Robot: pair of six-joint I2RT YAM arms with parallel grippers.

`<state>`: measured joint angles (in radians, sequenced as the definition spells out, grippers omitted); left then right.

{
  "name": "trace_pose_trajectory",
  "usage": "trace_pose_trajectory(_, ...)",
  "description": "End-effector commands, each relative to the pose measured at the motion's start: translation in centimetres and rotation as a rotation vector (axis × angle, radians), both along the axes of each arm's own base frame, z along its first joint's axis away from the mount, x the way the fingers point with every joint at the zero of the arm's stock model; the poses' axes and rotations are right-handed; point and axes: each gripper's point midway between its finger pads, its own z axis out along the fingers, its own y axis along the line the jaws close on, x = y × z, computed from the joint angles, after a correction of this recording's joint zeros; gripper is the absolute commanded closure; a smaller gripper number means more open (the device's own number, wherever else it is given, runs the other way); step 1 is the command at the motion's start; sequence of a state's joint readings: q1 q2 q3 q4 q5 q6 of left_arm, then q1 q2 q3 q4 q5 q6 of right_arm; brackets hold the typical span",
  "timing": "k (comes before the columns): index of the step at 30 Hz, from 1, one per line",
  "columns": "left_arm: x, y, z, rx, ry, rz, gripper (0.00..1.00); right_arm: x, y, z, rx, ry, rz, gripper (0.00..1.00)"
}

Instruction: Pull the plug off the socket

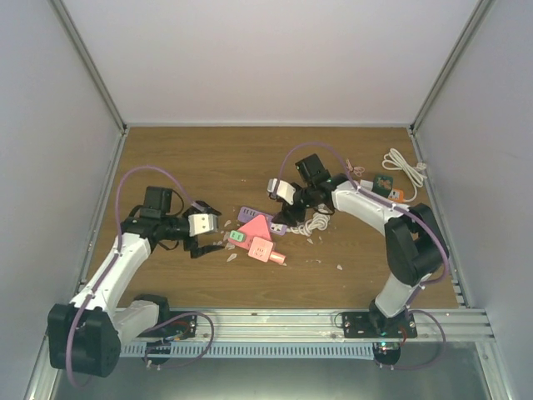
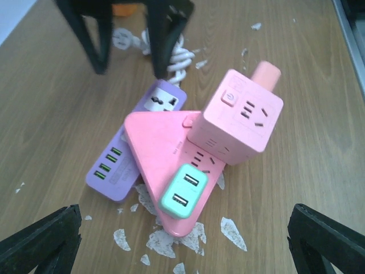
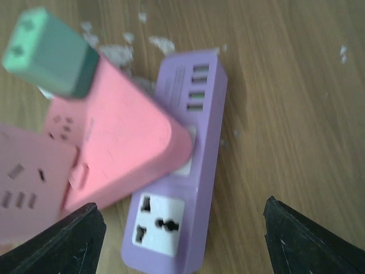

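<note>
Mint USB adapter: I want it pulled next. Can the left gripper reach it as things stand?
Probably yes: the open left gripper faces the mint USB adapter, atop the pink triangular block, nothing covering it.

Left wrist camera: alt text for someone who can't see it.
A pink triangular adapter carrying a mint USB charger lies across a purple power strip, with a pink cube socket against its right side. The open left gripper frames the pile.

wooden tabletop (image 1: 183, 158) between plain pale grey walls (image 1: 250, 58)

The orange socket (image 1: 399, 195) is too small to show any detail.
</note>
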<state>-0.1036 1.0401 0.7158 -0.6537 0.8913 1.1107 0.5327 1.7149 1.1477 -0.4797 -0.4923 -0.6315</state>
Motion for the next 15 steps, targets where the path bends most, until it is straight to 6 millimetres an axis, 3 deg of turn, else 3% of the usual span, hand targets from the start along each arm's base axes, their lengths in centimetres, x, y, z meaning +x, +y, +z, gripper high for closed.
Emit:
trace_pose_trajectory(1,0.6,-0.9,-1.7,0.092,-0.121,-0.069,0.02,-0.5,2.6,4.9,0.156,0.074,0.029,0.22)
trace_pose_trajectory(6,0.8,-2.1,-2.8,0.141,-0.159,-0.118,0.04,-0.6,4.7,4.7,0.179,0.164,0.039,0.23)
trace_pose_trajectory(15,1.5,-3.5,-5.1,0.213,-0.213,-0.152,0.09,-0.1,6.3,1.5,0.153,0.276,0.006,0.23)
